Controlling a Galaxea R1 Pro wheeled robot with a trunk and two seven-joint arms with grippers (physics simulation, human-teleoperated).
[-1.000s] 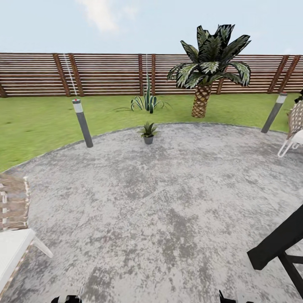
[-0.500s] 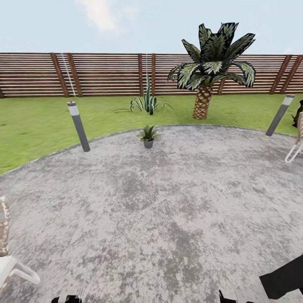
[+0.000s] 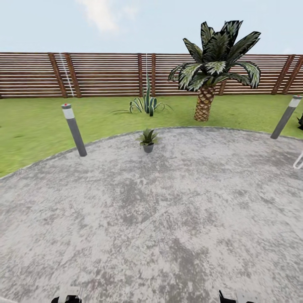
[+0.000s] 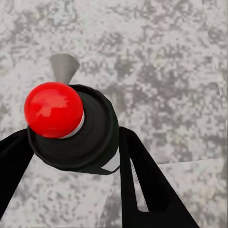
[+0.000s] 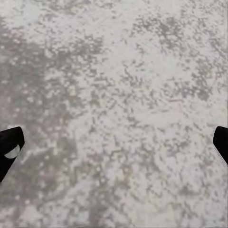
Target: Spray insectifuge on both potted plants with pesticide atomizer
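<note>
One pesticide atomizer [image 4: 76,128] sits pinched between the black fingers [image 4: 142,185] of my left hand [image 4: 71,156]. In the left wrist view I look straight down on its dark round body, the red ball on top and the grey nozzle cone sticking out past it. Carrying it upright and low over the paving keeps the nozzle ready to aim without regripping, I judge.

My right hand [image 5: 114,142] is spread wide with nothing between the tips, which show at the two edges of its wrist view over bare mottled stone. I am keeping it free, since the spraying needs the left alone.

From the head camera, one potted plant [image 3: 147,139] stands at about 12 o'clock, near the far rim of the patio [image 3: 168,219], well apart from me. I cannot see a second one from here. A bollard lamp [image 3: 74,130] stands at 11 o'clock on the patio's edge and another [image 3: 286,117] at 2 o'clock. Beyond the pot lie the lawn [image 3: 33,126], a striped agave [image 3: 147,101], a palm tree [image 3: 210,67] and the slatted fence [image 3: 105,75].

The pick-up looks done; I must close the gap to the pot before spraying.
</note>
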